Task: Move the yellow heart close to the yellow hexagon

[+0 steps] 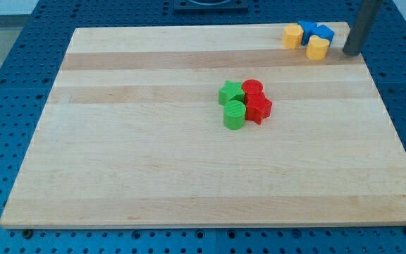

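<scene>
Standing at the view's top right corner of the board (189, 176), the dark rod comes down from the upper edge of the picture, and my tip (352, 53) rests at or just past the board's right edge. No gripper is fitted to this arm, only the rod, so nothing is clenched or let go; the tip touches no block.

Just to the tip's left, with a narrow gap between, lies the yellow heart (318, 48). Its exact outline is hard to read at this size. Above the heart, and touching it or nearly so, sit two blue blocks: one blue block (323, 32) closest to the tip, and a second blue block (307, 31) beyond it; their shapes cannot be made out. Farther left still is the yellow hexagon (292, 35), pressed against the second blue block. Heart and hexagon are already near each other, parted only by a small space.

Well away from the tip, down and to the left near the board's middle, four blocks huddle together: a green star (230, 93), a green cylinder (234, 114) below it, a red cylinder (252, 88), and a red star (259, 108). They touch one another.

The board lies on a blue perforated bench (5, 85).
</scene>
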Robot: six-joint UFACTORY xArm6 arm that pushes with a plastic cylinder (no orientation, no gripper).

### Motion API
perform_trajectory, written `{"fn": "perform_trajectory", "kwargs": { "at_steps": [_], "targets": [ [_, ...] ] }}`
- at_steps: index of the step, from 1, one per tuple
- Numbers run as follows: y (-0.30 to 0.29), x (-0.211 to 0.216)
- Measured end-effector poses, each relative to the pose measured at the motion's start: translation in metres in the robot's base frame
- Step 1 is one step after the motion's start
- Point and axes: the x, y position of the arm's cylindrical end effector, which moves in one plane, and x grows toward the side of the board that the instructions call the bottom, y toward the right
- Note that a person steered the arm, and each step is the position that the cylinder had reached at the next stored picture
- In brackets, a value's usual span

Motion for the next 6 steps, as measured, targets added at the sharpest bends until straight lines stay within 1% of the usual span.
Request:
{"fn": "perform_trajectory", "kwargs": {
  "at_steps": [2,4,6],
  "targets": [
    [-0.009,-0.006],
    [-0.014,0.013],
    [-0.064,0.013]
  ]
}}
